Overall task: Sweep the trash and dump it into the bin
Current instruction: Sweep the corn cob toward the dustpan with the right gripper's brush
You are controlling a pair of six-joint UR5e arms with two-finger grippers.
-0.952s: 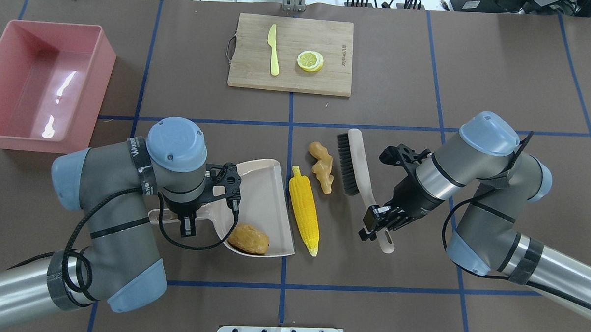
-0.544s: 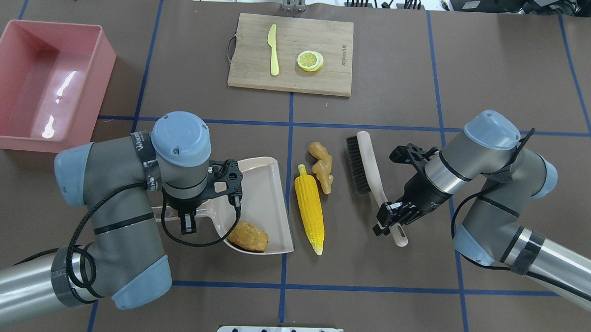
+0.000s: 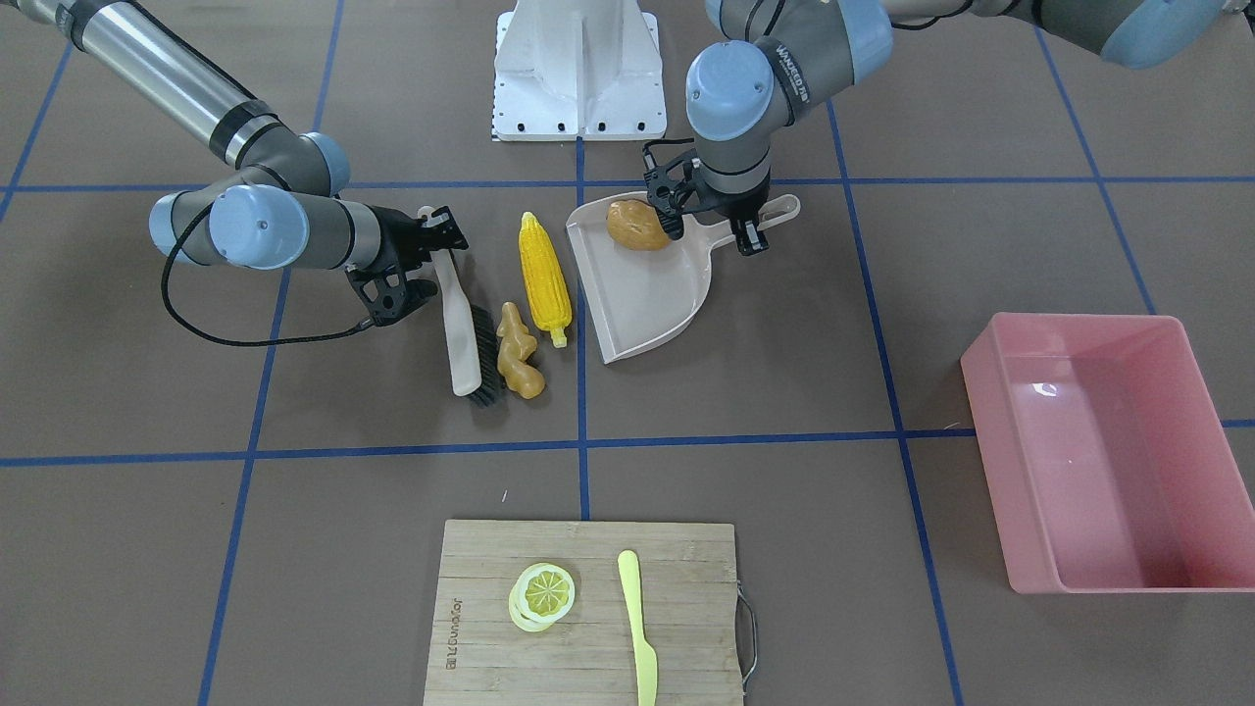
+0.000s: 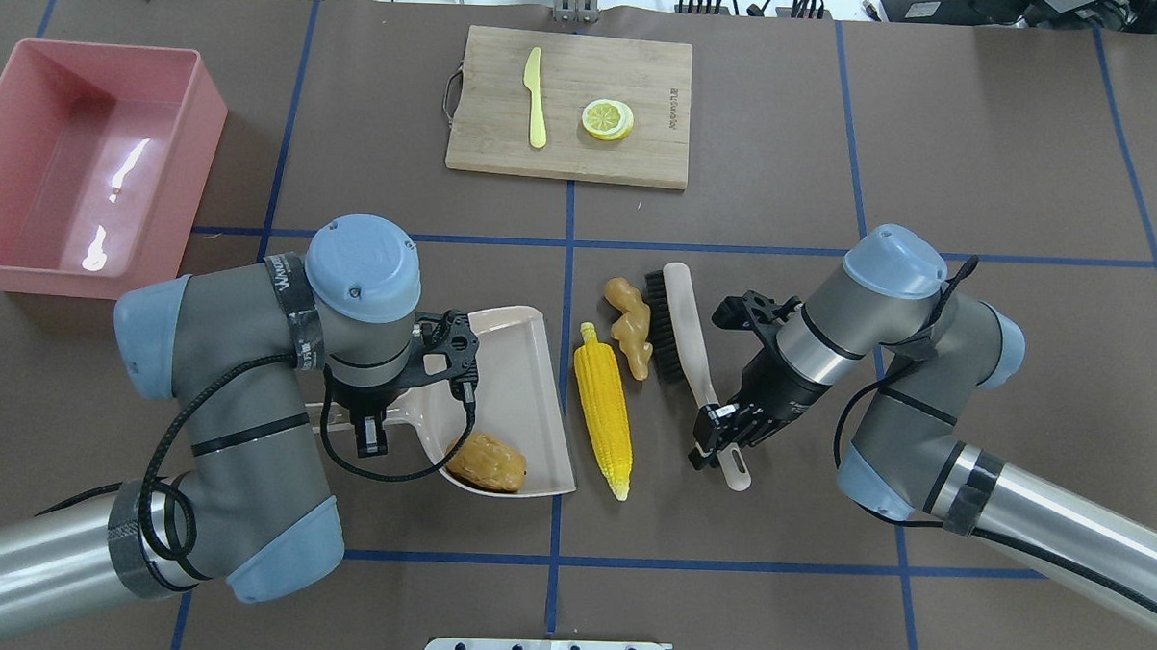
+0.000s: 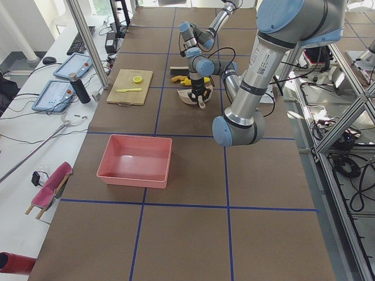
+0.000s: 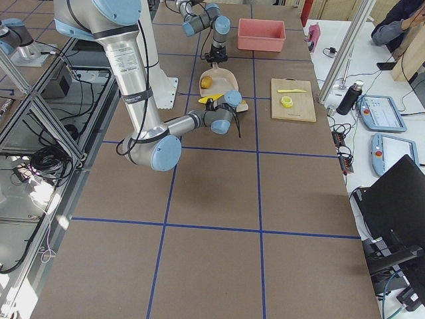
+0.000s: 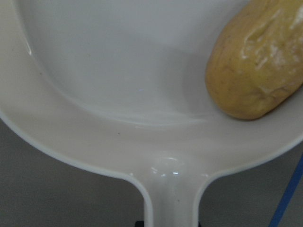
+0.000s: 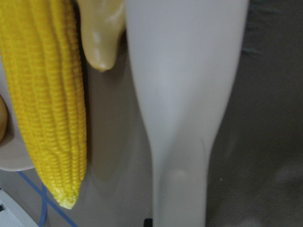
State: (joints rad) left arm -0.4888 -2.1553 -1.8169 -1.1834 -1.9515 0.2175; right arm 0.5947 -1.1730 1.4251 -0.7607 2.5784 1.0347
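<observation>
- The left fingers (image 4: 371, 437) are clamped on the handle of the dustpan (image 4: 514, 380), which lies flat on the counter (image 4: 980, 137); this looks meant to brace the pan so that nothing pushed at it shoves it away
- The pan's open lip faces the right arm's side, so a sweep from there would run straight into it
- The potato (image 4: 485, 464) is already in the pan, at the near corner by the handle, so one of the three pieces seems collected
- The corn (image 4: 604, 412) lies just outside the lip and roughly parallel to it; a sideways push should roll it in along its whole length
- The ginger (image 4: 631, 332) sits between the corn and the brush (image 4: 680, 309), with the bristles against its side as far as can be seen, so one stroke could drive both pieces together
- The right fingers (image 4: 719, 440) are closed around the thin end of the brush handle, and the brush head reaches forward past them; holding it far back lets the long bristle row cover the ginger and much of the corn
- The bin (image 4: 204, 158) stands empty and well apart, at the far corner on the left arm's side, within reach of the arm that carries the pan for dumping
- The cutting board (image 4: 587, 85) with the knife (image 4: 534, 97) and lemon slice (image 4: 607, 119) lies farther back, out of the sweep path, and is no part of the trash
</observation>
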